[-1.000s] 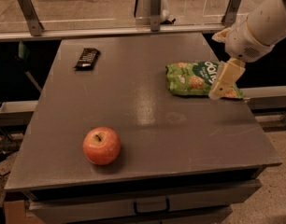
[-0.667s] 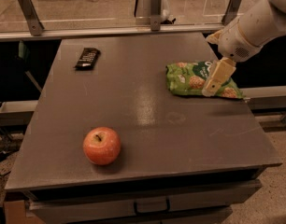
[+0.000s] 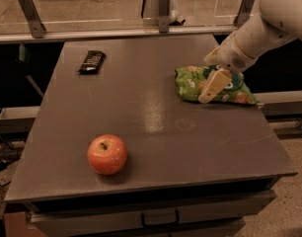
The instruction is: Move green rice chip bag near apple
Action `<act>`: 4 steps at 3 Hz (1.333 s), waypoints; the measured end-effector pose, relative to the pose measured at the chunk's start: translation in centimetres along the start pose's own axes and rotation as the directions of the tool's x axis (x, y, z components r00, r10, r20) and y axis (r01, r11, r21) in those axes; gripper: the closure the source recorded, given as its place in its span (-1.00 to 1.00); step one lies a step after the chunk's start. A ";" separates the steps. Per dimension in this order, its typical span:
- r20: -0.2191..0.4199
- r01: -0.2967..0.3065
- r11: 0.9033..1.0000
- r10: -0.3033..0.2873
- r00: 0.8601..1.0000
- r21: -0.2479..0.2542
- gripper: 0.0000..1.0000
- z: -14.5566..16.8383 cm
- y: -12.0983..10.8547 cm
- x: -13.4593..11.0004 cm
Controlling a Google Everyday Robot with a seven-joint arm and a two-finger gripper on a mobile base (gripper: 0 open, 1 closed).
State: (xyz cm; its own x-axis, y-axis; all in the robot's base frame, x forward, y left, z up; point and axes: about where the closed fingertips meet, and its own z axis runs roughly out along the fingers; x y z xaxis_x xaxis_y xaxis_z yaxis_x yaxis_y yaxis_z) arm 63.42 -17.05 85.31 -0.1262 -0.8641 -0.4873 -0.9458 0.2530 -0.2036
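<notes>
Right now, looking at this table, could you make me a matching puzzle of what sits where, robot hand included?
Things:
1. apple
2. green rice chip bag
3. black wrapped bar
4. gripper

Places:
A. far left part of the table
B. near left part of the table
C. right side of the table
D. low over the middle of the bag

Pairs: 1-B, 2-C, 3-A, 4-D.

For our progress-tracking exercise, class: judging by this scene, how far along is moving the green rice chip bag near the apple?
Done: the gripper is down at the green rice chip bag, far right on the table. In hand: seemingly the grasp; the bag lies unlifted. Left: carrying it across to the apple, front left.
</notes>
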 end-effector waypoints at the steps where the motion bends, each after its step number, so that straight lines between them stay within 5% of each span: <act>1: 0.007 -0.022 1.000 0.022 1.000 -0.021 -0.20 0.7 -0.1 -0.1; 3: 0.053 -0.033 0.998 0.036 0.998 -0.049 0.73 -0.4 1.1 -1.6; 4: 0.083 -0.030 0.998 0.034 0.996 -0.048 1.00 -1.7 1.7 -2.5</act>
State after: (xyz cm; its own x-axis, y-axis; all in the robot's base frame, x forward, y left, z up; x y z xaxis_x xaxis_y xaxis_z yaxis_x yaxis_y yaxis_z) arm 61.64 -15.18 87.62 -0.1334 -0.8159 -0.5626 -0.9548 0.2580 -0.1478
